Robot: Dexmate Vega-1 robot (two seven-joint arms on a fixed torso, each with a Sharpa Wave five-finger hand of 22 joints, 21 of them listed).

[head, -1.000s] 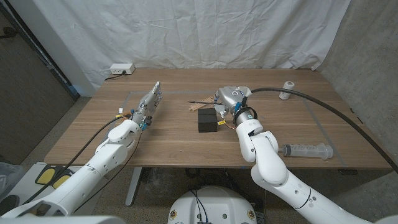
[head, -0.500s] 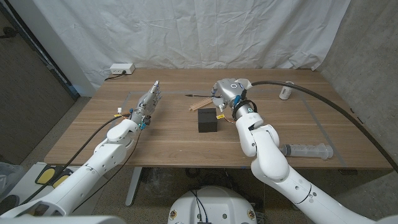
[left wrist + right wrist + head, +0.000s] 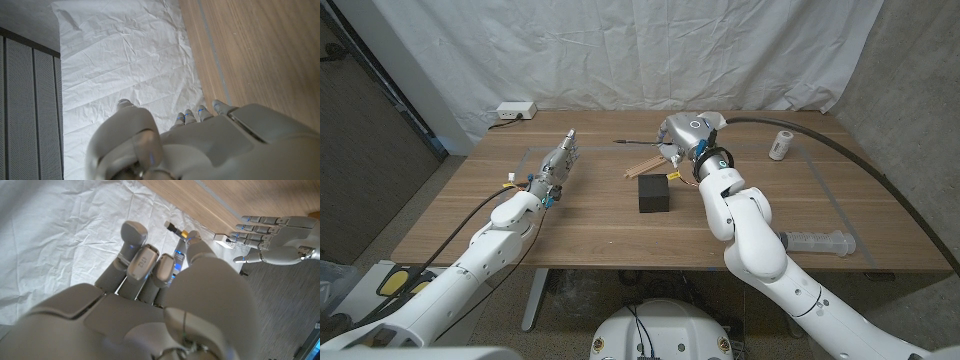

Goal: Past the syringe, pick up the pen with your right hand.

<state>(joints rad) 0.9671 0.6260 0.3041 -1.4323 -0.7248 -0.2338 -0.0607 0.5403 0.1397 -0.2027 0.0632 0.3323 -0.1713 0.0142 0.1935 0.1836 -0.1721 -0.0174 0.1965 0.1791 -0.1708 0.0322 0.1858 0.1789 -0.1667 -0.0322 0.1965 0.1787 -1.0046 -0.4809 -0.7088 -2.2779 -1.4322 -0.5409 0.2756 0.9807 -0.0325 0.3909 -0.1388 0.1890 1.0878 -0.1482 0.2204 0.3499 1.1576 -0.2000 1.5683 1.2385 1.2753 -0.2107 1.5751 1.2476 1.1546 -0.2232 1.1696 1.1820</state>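
Two hands | right hand [image 3: 682,136] raised, grasping pen [image 3: 638,143] | left hand [image 3: 558,163] released, fingers straight

The head view looks down from above the robot over the whole brown wooden table [image 3: 590,225], taking in both white arms and the creased white cloth backdrop [image 3: 620,50] behind. Each wrist view sits close on the back of its own hand, aimed along the fingers toward that backdrop, with the table's far edge in view. The right wrist view also catches the left hand [image 3: 272,240], which the head view shares.
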